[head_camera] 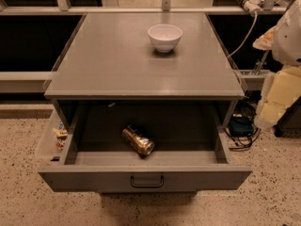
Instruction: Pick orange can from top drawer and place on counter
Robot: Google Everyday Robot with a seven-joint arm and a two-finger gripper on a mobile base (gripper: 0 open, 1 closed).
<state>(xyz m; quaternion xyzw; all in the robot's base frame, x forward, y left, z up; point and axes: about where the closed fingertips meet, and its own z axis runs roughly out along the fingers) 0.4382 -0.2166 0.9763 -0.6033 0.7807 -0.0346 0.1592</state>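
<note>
The orange can [138, 140] lies on its side in the open top drawer [94, 178], near the middle and close to the front panel, its silver end pointing front right. The drawer is pulled out below the grey counter [117, 65]. My gripper [275, 100] shows as pale cream parts at the right edge of the camera view, to the right of the cabinet and well away from the can. It holds nothing that I can see.
A white bowl [164, 36] stands at the back middle of the counter. A clear side bin [51, 142] with small items hangs at the drawer's left. Cables and a dark box [242, 128] lie on the speckled floor at the right.
</note>
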